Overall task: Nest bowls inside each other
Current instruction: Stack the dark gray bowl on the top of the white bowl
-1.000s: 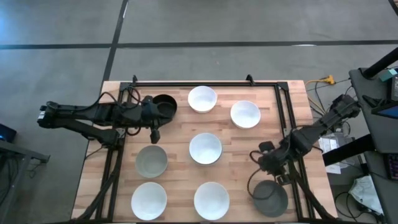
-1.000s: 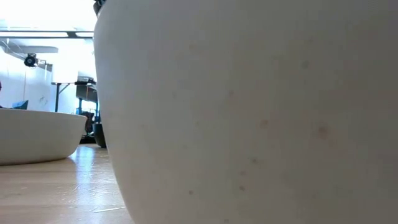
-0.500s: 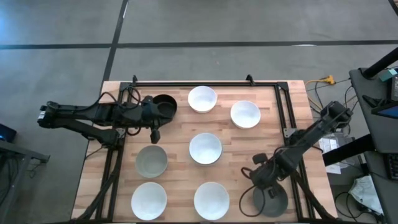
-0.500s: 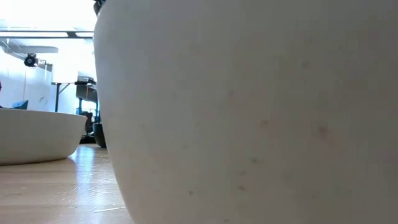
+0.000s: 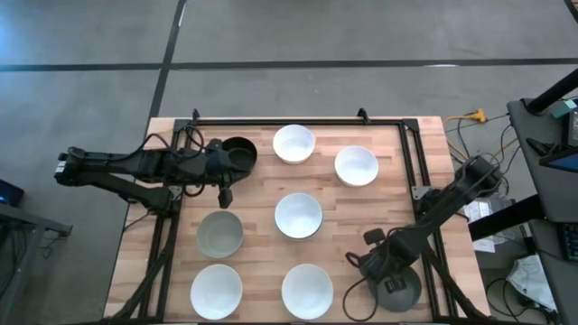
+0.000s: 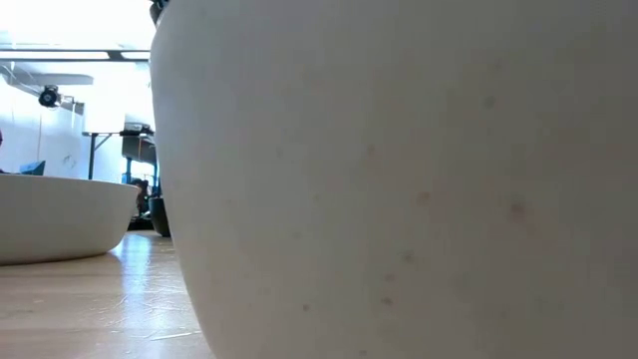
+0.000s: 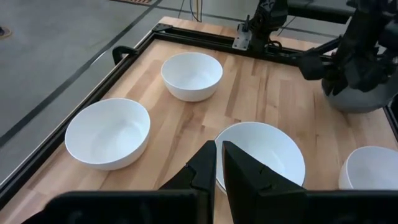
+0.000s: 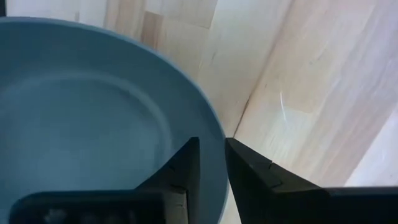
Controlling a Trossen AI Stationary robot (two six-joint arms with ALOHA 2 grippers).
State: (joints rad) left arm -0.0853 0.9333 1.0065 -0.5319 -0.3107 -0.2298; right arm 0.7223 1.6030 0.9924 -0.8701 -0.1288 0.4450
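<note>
The right claw (image 8: 211, 163) straddles the rim of the dark grey bowl (image 8: 93, 118), one finger inside and one outside, jaws still part open around the wall and not yet gripping it. Beyond it on the desk (image 5: 253, 190), white bowls (image 5: 307, 291) and a grey-green bowl (image 5: 219, 233) stand apart. Farthest off, the left claw (image 5: 225, 195), closed and empty, hangs beside the black bowl (image 5: 238, 152).

Black jointed arms, looping cables

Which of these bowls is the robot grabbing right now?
The dark grey bowl at the table's near right corner: the right end effector straddles its rim. Every other bowl sits untouched.
</note>
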